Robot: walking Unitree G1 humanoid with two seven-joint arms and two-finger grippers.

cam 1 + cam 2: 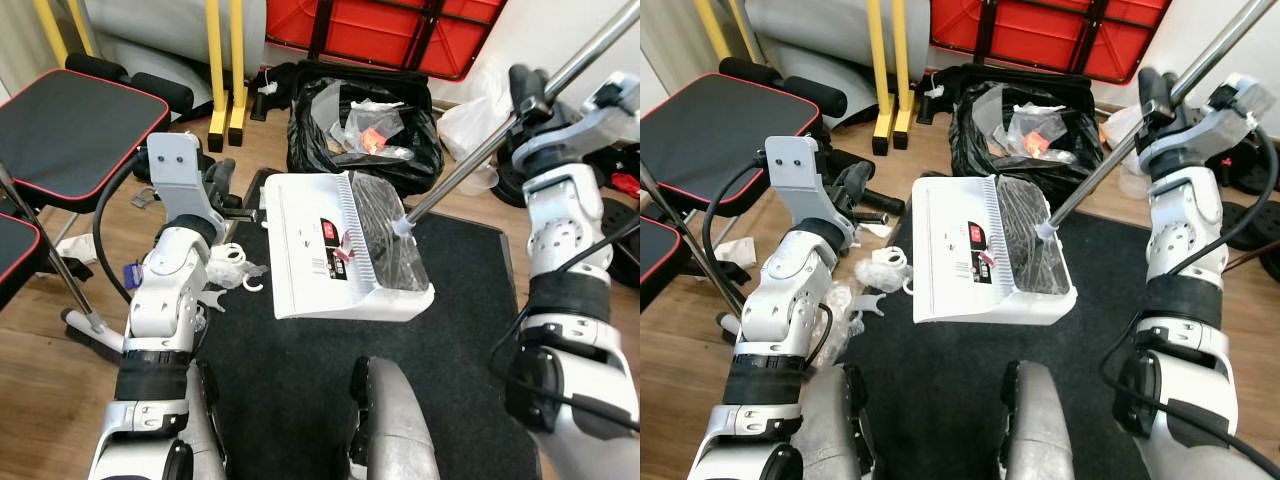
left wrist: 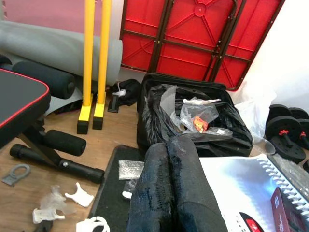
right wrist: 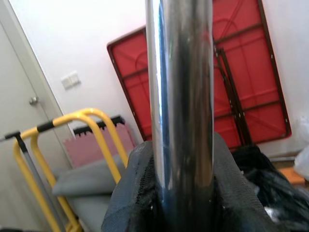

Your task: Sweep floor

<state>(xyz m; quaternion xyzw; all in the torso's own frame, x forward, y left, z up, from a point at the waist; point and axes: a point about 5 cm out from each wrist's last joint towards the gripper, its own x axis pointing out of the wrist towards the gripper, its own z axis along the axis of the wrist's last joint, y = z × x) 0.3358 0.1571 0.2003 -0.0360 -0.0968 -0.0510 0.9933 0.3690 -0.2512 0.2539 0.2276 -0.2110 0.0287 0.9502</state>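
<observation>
On the black mat [image 1: 300,370], the sweeper [image 1: 345,245] lies by the trash bag [image 1: 365,125]; right hand [image 1: 528,95] clamped on its pole [image 1: 480,150] should push steadily toward the scraps [image 1: 232,268], left hand [image 2: 174,188] pressed together, idle.

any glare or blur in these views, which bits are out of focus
Right wrist view: the metal pole gripped by the right hand is soft and streaked with bright reflections. Left wrist view: the shut left hand is blurred, background sharp. Eye views: evenly lit, sharp.
</observation>
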